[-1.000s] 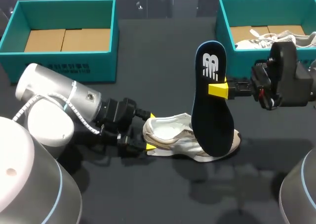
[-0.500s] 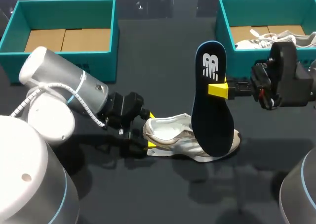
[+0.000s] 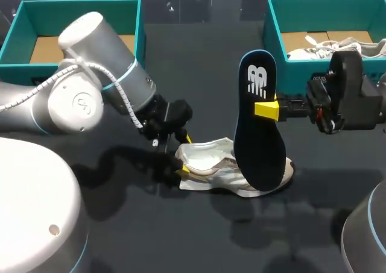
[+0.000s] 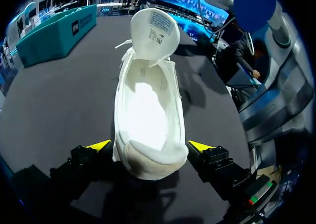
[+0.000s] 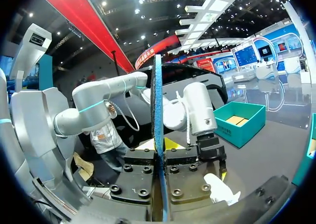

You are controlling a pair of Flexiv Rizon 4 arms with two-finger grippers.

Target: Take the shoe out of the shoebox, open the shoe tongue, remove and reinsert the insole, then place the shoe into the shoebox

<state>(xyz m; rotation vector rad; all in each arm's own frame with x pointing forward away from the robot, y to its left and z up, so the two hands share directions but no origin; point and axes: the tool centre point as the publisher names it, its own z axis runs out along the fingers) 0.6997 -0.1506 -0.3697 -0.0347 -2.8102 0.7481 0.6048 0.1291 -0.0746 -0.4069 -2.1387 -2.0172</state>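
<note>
A white shoe (image 3: 226,167) lies on the dark table, tongue folded up; the left wrist view looks into its empty inside (image 4: 148,110). My left gripper (image 3: 183,155) is open at the heel, one yellow tip on each side (image 4: 149,146). Above the shoe's toe end the dark blue insole (image 3: 259,128) stands upright, its lower end well clear of the shoe. My right gripper (image 3: 266,109) is shut on its edge. In the right wrist view the insole (image 5: 158,110) shows edge-on between the shut fingers (image 5: 159,157), with the shoe (image 5: 217,187) ahead.
A teal shoebox (image 3: 274,20) at the back right holds another white shoe (image 3: 338,47). A second teal shoebox (image 3: 78,74) at the back left shows only its cardboard floor. Dark table spreads in front of the shoe.
My left arm has swung its upper links up and toward the middle, while its gripper stayed at the shoe's heel. The right arm, insole and shoe have not moved.
</note>
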